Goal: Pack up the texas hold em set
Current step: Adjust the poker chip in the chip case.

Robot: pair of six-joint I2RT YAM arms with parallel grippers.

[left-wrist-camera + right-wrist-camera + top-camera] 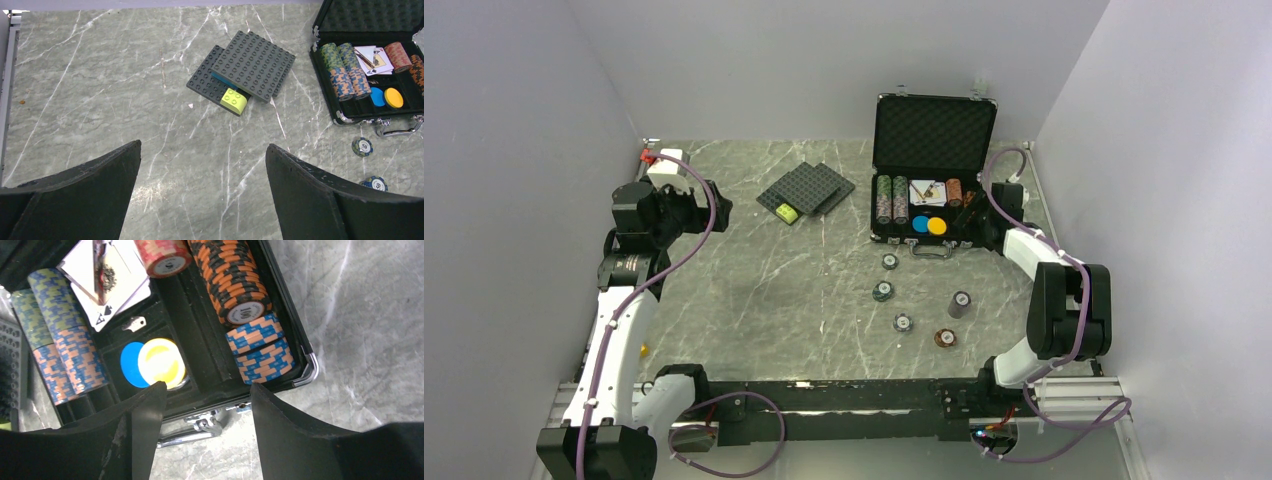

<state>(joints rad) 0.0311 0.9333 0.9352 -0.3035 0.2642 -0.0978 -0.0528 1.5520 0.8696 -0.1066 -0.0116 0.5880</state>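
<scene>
My left pincer (203,148) hangs over bare table (754,290) at the far left, fingers wide apart and holding nothing. Just right of it lie the plates (807,190) with a lime brick (786,212) tucked at their near edge; neither belongs in the set, so I leave them.

Further right, four loose chips (882,291) lie flat on the table in front of the case (934,135), with a short stack (960,304) standing beside them. The case sits open, lid upright, holding rows of chips, the cards (107,280) and the blue and yellow discs (161,362).

My right pincer (207,390) hovers over the case's right front, above the handle (200,427), fingers apart and empty. I judge I am between fetches: most of the set is in, the loose chips are not.

The next move stays at the case's right side, working on the chips in its right compartment. The stack offers the easier pinch; the flat chips need fingertips nearly scraping the table.

Room is generous around the chips, but the right wall (1144,200) is close to my elbow.
</scene>
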